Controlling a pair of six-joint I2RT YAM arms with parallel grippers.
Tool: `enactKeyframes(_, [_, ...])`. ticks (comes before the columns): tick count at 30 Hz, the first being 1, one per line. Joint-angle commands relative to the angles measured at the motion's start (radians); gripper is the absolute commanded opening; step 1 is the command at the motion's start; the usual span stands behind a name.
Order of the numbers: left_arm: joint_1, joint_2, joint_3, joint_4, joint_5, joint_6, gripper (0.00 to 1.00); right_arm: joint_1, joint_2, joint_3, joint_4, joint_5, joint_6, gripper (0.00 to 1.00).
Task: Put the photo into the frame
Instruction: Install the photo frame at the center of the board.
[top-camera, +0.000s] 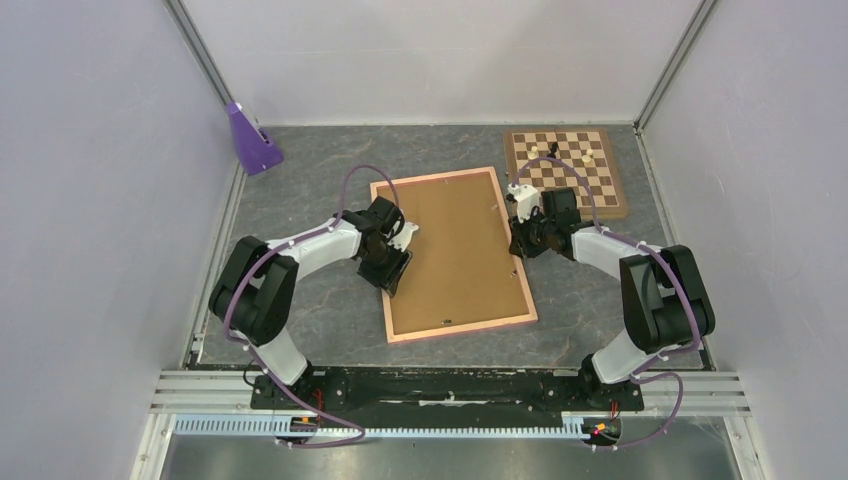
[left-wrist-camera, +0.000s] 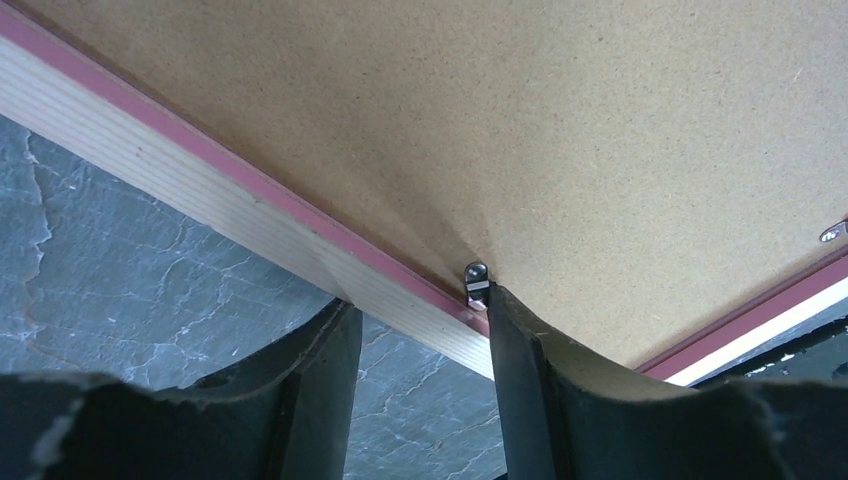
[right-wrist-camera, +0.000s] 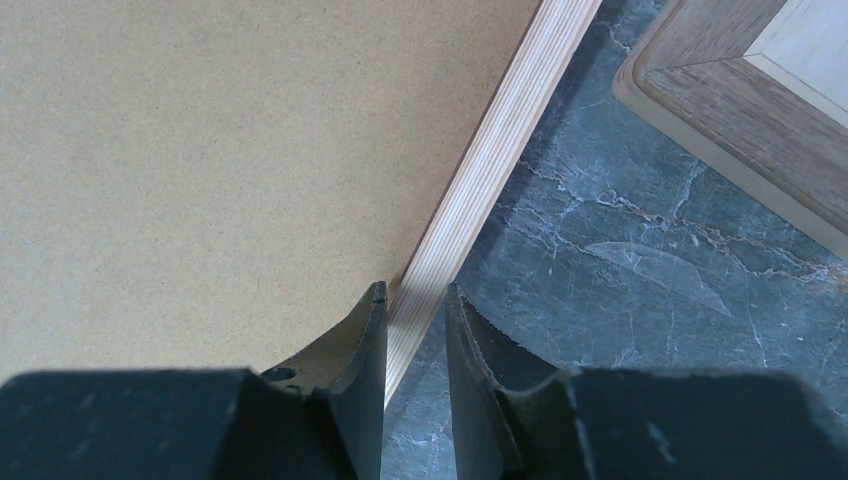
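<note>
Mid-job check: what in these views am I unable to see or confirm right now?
Photo: in no view; the backing board fills the frame, hiding anything beneath.
Metal clip, left wrist view: lower end behind a finger of the left end effector.
Chess pieces, top view: too small to identify.
Chessboard, right wrist view: cut off by the picture's edge.

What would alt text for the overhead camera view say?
A pink-edged frame lies face down on a grey table, brown backing board up, the left gripper and right gripper at its opposite long edges. A chessboard sits far right, a purple wedge far left.
</note>
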Motion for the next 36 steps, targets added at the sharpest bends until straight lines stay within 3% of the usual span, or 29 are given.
enactKeyframes(1, [-0.001,0.045,0.026,0.095,-0.061,0.033,0.56,-0.001,0.008,0.005,0.034,-0.001,-0.052,0.16])
enactKeyframes(13, [0.000,0.045,0.039,0.086,-0.060,0.015,0.67,0.000,0.007,0.006,0.032,-0.001,-0.054,0.16])
enactKeyframes(22, [0.010,0.052,0.034,0.113,-0.094,-0.006,0.68,0.000,0.002,0.006,0.031,-0.004,-0.051,0.16])
enactKeyframes(36, [0.047,0.082,0.057,0.108,-0.027,-0.052,0.69,0.000,0.001,0.006,0.031,-0.004,-0.054,0.16])
